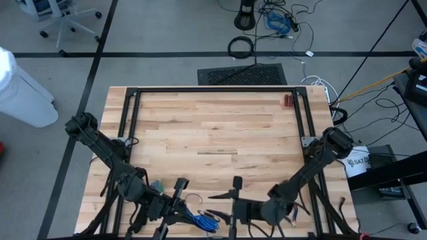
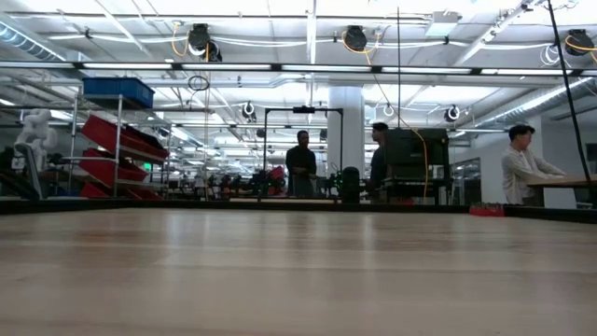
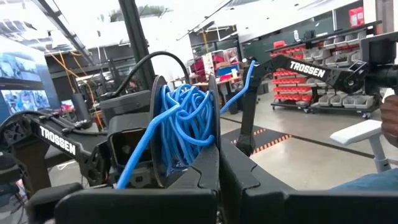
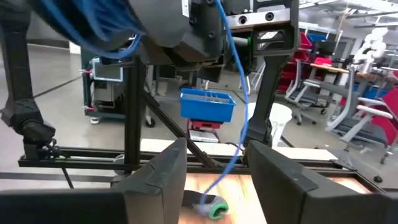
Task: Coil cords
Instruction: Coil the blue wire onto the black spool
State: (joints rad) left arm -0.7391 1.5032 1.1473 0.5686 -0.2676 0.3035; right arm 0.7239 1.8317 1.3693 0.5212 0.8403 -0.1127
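Cord (image 3: 180, 127): bright blue, bundled strands, grey-and-green plug end (image 4: 210, 208). Arms: black, white "TROSSEN" lettering. Counter (image 1: 213, 137): pale wood planks, black frame. Bin (image 4: 207, 104) beyond right jaws: blue.

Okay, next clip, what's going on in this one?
Two robot arms are winding a blue cord at the near edge of the wooden table. The left gripper is shut on the rim of a black spool of it. The right gripper sits close by with its fingers open, and the cord's loose tail hangs between them down to its plug on the table.
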